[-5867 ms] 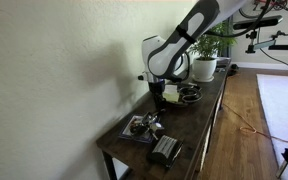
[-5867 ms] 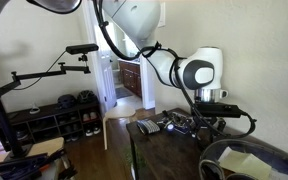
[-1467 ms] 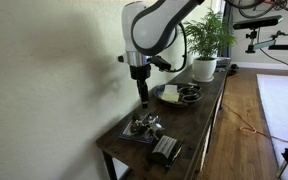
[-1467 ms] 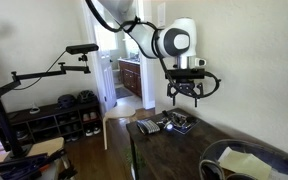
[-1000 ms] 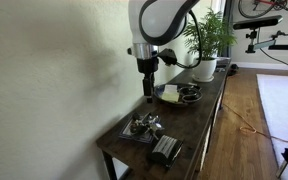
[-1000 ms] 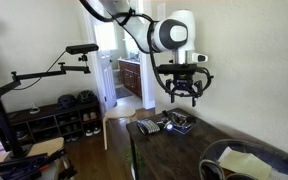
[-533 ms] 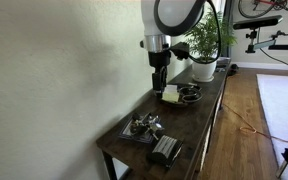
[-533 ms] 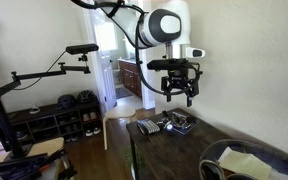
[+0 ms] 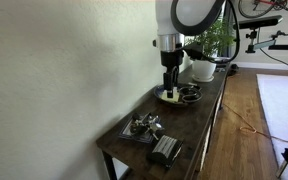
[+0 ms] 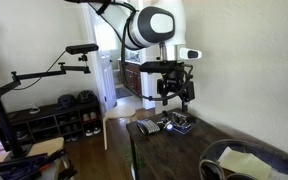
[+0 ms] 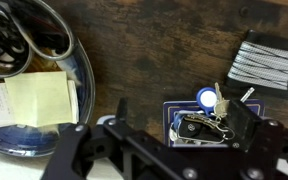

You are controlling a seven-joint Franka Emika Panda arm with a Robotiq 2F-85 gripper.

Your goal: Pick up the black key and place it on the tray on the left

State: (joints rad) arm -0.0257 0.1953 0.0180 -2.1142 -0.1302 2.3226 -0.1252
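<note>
Hanging well above the counter (image 9: 191, 122), the gripper (image 10: 176, 95) has its fingers (image 10: 165, 94) spread apart with nothing between them. In an exterior view it sits right of the frame's middle, lined up over the tray. The tray (image 9: 130, 133) lies lower in that frame, toward the counter's near end, and holds a tangle of keys. In the wrist view the tray (image 11: 170, 122) appears at the lower right. On it lies what looks like the black key (image 11: 192, 127), a dark piece with metal rings, just below a round blue-and-white tag (image 11: 207, 98). A black ridged box (image 11: 269, 60) fills the upper right corner of that view, close to the tray but apart from it. The dish takes up the left side there and carries a pale yellow note (image 11: 39, 100). A potted plant (image 9: 206, 55) stands at the counter's far end, in the upper right of the exterior frame.
</note>
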